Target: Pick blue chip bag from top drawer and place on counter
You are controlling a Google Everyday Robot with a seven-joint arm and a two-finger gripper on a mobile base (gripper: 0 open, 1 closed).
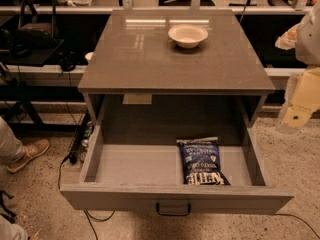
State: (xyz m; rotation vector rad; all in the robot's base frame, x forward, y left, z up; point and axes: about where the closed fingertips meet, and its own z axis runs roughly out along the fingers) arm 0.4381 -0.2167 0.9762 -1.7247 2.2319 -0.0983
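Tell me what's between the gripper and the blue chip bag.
In the camera view, only the top drawer's right side wall and a strip of floor lie between the gripper, at the right edge, and the blue chip bag.

Over at the right edge of the view we've got the robot's arm (311, 31), and its upper part is a smooth, rounded shell in pale white-grey with a soft sheen on the curve. Under it comes a boxier cream-yellow segment (305, 91), flat-faced with softened corners and narrowing downward, and near its lower end sits one small dark round spot (295, 117), screw or port, can't tell which. That tapering tip is the gripper (293, 121), there at the right edge about mid-height, the same pale cream as the segment above it.
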